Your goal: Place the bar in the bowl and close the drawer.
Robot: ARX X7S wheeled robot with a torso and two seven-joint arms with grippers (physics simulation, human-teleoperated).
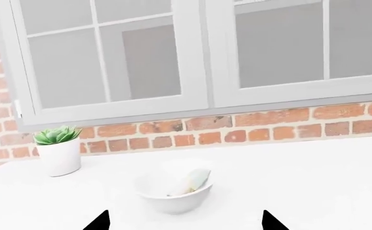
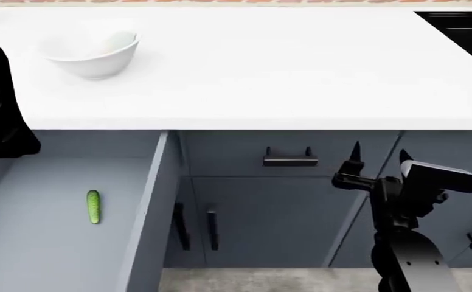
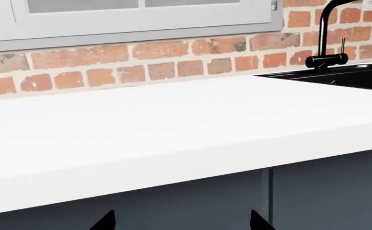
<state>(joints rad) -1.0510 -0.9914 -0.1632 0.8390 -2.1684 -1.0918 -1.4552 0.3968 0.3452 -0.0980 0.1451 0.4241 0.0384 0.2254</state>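
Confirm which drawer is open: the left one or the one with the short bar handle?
The left drawer, pulled out under the counter with a cucumber lying inside. The one with the short bar handle sits flush, shut.

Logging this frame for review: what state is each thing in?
Bar: in the bowl, leaning on its wall.
Bowl: upright on the counter.
Drawer: open, cucumber inside.
Left gripper: open, empty.
Right gripper: open, empty.
Cabinet doors: shut.
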